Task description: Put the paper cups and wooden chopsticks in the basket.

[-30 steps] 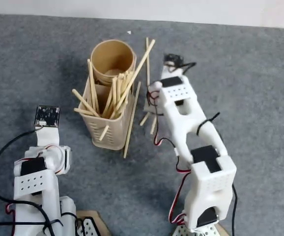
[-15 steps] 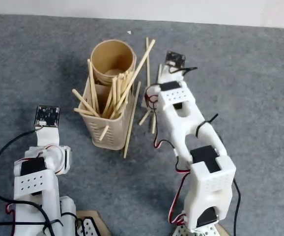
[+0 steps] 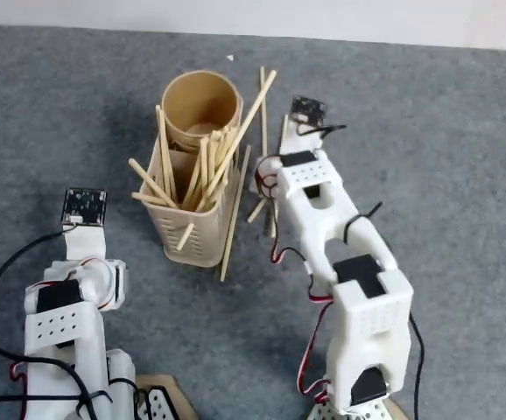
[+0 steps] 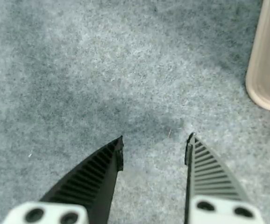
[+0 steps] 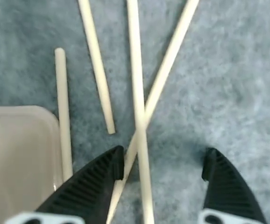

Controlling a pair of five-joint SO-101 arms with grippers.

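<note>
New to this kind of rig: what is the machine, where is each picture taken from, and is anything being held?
Two small white robot arms sit at a grey surface. One picture looks down from a fixed overhead camera; the other two come from cameras on each arm's wrist, looking past its black jaws. The beige basket holds a paper cup and many wooden chopsticks. A few loose chopsticks lie beside it. The right arm is above them, jaws open, gripping nothing. The left arm is off to the side, jaws open over the surface.
</note>
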